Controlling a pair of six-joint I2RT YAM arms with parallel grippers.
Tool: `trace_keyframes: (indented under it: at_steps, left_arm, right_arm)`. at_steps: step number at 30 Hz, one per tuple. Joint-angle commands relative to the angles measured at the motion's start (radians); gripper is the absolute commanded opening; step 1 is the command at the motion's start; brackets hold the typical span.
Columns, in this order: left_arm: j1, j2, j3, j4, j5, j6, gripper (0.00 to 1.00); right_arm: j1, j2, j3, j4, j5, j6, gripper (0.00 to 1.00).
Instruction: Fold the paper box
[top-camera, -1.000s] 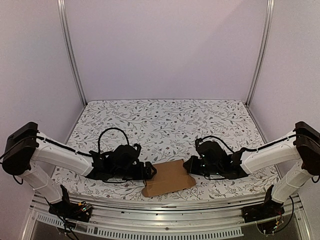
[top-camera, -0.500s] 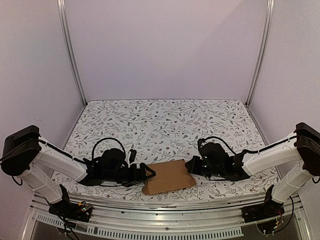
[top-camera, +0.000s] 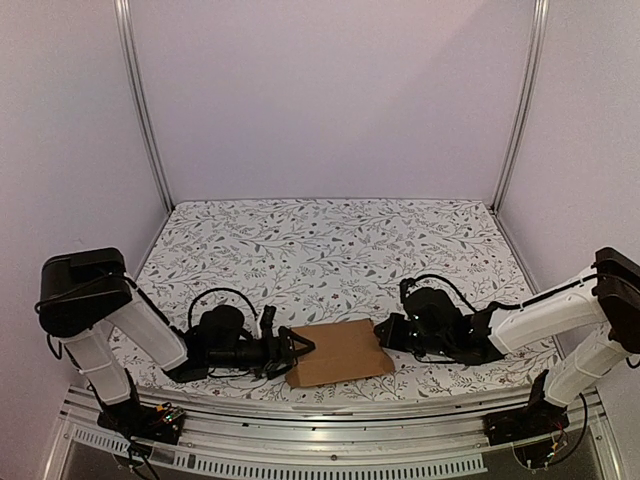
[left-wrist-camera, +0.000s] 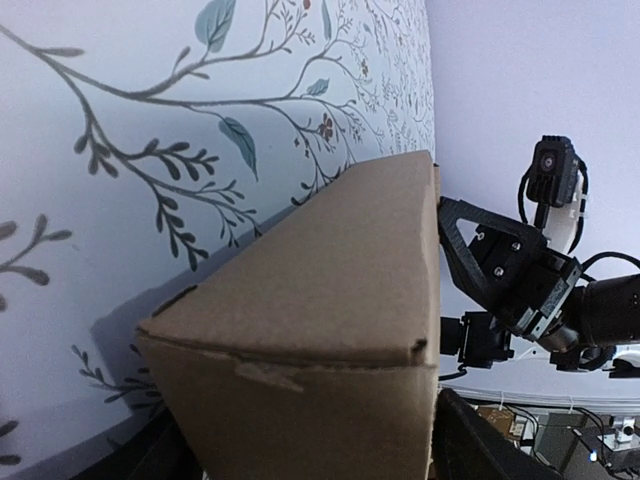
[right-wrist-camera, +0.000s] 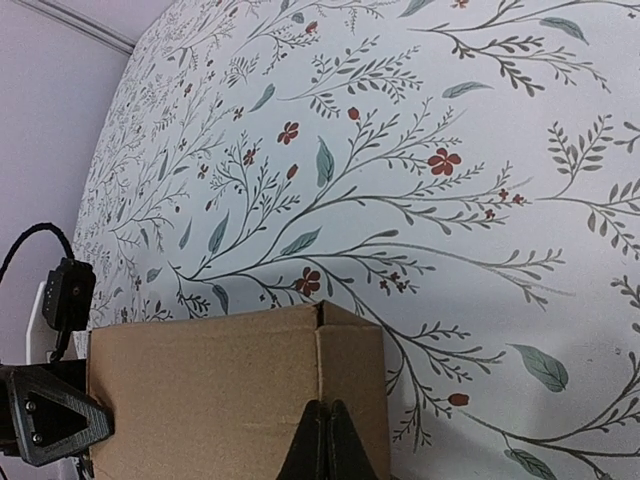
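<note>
The paper box (top-camera: 338, 352) is a plain brown carton lying flat near the table's front edge. My left gripper (top-camera: 298, 350) is at its left end. In the left wrist view the box (left-wrist-camera: 300, 300) fills the space between the two dark fingers (left-wrist-camera: 490, 450), and my left gripper (left-wrist-camera: 310, 462) stands open around that end. My right gripper (top-camera: 383, 335) is shut, its closed tips (right-wrist-camera: 327, 415) resting against the box's right end (right-wrist-camera: 230, 390) near a corner seam, with nothing between them.
The floral tablecloth (top-camera: 330, 250) covers the table. White walls and metal posts (top-camera: 140, 100) enclose the back and sides. A metal rail (top-camera: 330, 420) runs along the near edge, just in front of the box.
My left arm has folded lower and drawn back slightly, its gripper rolled and set around the box's left end. The right gripper has closed fully and stays at the right end.
</note>
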Motion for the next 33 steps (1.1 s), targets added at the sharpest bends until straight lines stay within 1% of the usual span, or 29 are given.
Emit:
trace_keyframes:
  at_steps: [1,7,13,17,20,24,27,31,33]
  left_arm:
    - [0.017,0.080,-0.036,0.108,0.031,-0.061,0.74]
    - [0.026,0.120,-0.030,0.174,0.060,-0.073,0.65]
    - [0.039,0.102,-0.032,0.180,0.081,-0.070,0.54]
    - [0.060,0.080,-0.030,0.168,0.107,-0.066,0.47]
    - [0.071,0.068,-0.022,0.154,0.135,-0.060,0.45]
    - [0.096,0.062,-0.020,0.172,0.190,-0.074,0.45]
    - [0.118,0.058,-0.026,0.192,0.240,-0.087,0.45]
    - [0.156,0.056,-0.029,0.222,0.332,-0.101,0.45]
    - [0.170,0.049,-0.028,0.234,0.377,-0.110,0.45]
  right_arm:
    - [-0.002,0.007,-0.057,-0.136,0.018,0.005,0.00]
    - [-0.003,0.007,-0.061,-0.130,0.016,0.002,0.00]
    - [-0.003,-0.005,-0.056,-0.131,0.016,-0.021,0.00]
    - [-0.003,-0.033,-0.047,-0.131,0.006,-0.068,0.01]
    - [-0.003,-0.061,-0.040,-0.132,-0.006,-0.114,0.09]
    - [-0.002,-0.152,-0.034,-0.144,-0.019,-0.252,0.20]
    - [-0.003,-0.232,-0.020,-0.184,-0.044,-0.363,0.35]
    - [-0.002,-0.359,0.024,-0.294,-0.072,-0.582,0.55]
    - [-0.003,-0.403,0.046,-0.352,-0.085,-0.666,0.63]
